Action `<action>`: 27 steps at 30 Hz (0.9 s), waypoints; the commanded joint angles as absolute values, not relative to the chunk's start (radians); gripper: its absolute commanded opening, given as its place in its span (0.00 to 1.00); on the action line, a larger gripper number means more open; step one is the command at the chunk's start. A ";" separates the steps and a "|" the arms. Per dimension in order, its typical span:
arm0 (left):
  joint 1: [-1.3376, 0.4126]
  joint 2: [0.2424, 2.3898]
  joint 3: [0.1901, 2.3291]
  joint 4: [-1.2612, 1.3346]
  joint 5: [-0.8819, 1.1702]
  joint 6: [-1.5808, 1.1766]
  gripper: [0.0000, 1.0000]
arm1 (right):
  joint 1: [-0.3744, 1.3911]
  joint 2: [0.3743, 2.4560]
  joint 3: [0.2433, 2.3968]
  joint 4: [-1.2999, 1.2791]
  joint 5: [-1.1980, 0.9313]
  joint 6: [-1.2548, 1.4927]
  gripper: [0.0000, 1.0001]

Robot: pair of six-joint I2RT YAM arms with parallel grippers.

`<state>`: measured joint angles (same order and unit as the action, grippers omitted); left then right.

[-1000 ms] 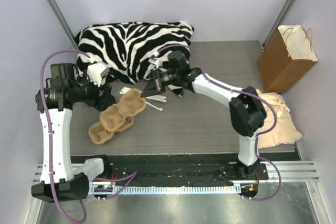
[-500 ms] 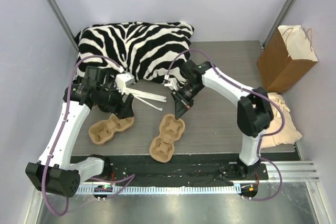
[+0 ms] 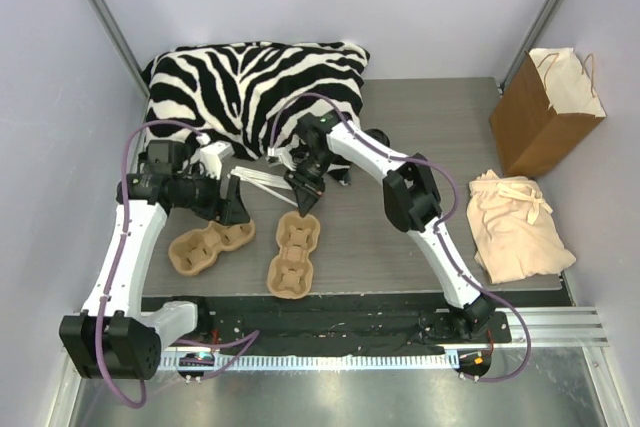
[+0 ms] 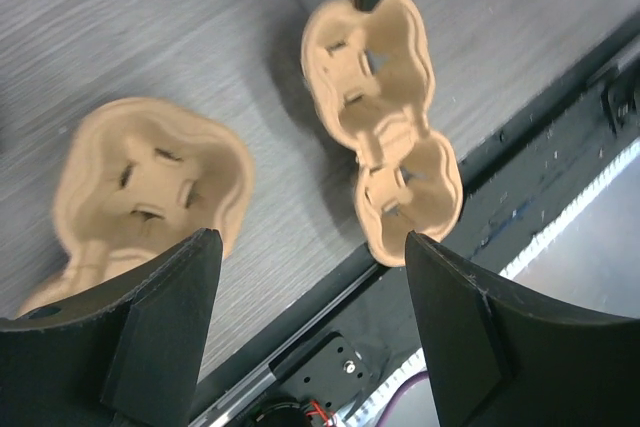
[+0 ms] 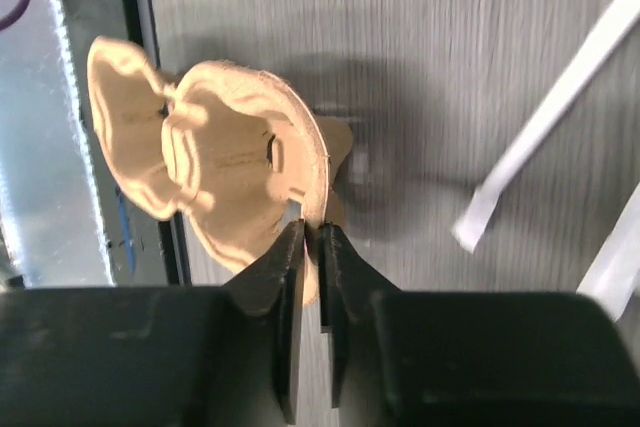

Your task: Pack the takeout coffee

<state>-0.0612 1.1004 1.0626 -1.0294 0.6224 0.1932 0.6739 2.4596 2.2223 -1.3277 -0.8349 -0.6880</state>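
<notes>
Pinching the far rim of a tan moulded-pulp two-cup carrier (image 5: 220, 147) at the near edge of the grey wood-grain counter (image 3: 400, 237), the right tool (image 5: 311, 232) is seen with its fingers almost pressed together; the left tool (image 4: 310, 317) is held spread wide above the counter, nothing between its fingers, near a second tan pulp carrier (image 4: 150, 177); the takeout coffee cannot be made out in any view.

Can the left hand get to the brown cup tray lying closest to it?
Probably yes. The left hand is open and hangs above that cup tray, with nothing between them. The right hand pinches the other tray, off to the side.
</notes>
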 commanded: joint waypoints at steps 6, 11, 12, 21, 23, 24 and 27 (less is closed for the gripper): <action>-0.005 1.118 1.046 -0.997 0.706 0.258 0.82 | 0.618 2.386 2.453 -1.450 -0.793 -0.555 0.62; -0.018 1.190 1.077 -0.983 0.663 0.293 0.85 | 0.490 2.191 2.399 -1.399 -0.737 -0.451 0.85; -0.038 1.198 1.081 -0.967 0.651 0.288 0.86 | 0.462 2.093 2.335 -1.364 -0.654 -0.386 0.87; -0.110 1.232 1.091 -0.877 0.658 0.247 0.87 | -0.233 1.787 2.316 -1.289 -0.621 -0.337 0.91; -0.113 1.238 1.095 -0.876 0.669 0.244 0.87 | -0.359 1.732 2.336 -1.286 -0.601 -0.347 0.90; -0.117 1.238 1.100 -0.879 0.673 0.245 0.87 | -0.392 1.711 2.351 -1.273 -0.585 -0.354 0.90; -0.121 1.238 1.117 -0.882 0.672 0.245 0.87 | -0.472 1.620 2.312 -1.192 -0.491 -0.365 0.91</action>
